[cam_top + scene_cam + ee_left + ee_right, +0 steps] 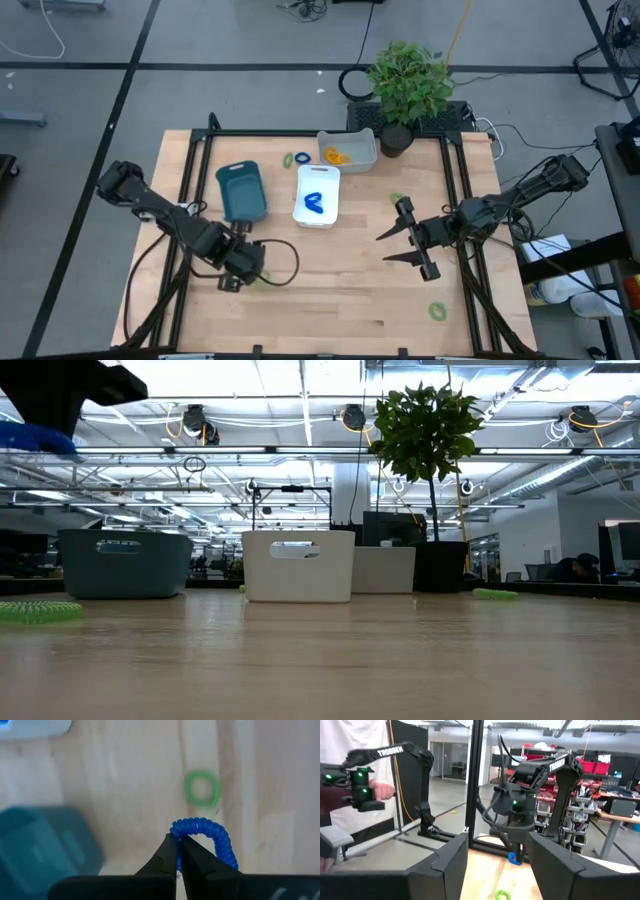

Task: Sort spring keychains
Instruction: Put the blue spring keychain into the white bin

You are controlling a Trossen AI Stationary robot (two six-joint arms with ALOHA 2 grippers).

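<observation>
Wooden table; left pincer pinches coiled, seemingly looped blue keychain.

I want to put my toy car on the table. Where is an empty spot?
The widest bare wood lies along the near edge, between the left gripper and the green keychain. It's crowded at the far side: the teal tray, white tray, gray tray and potted plant sit close together.
</observation>
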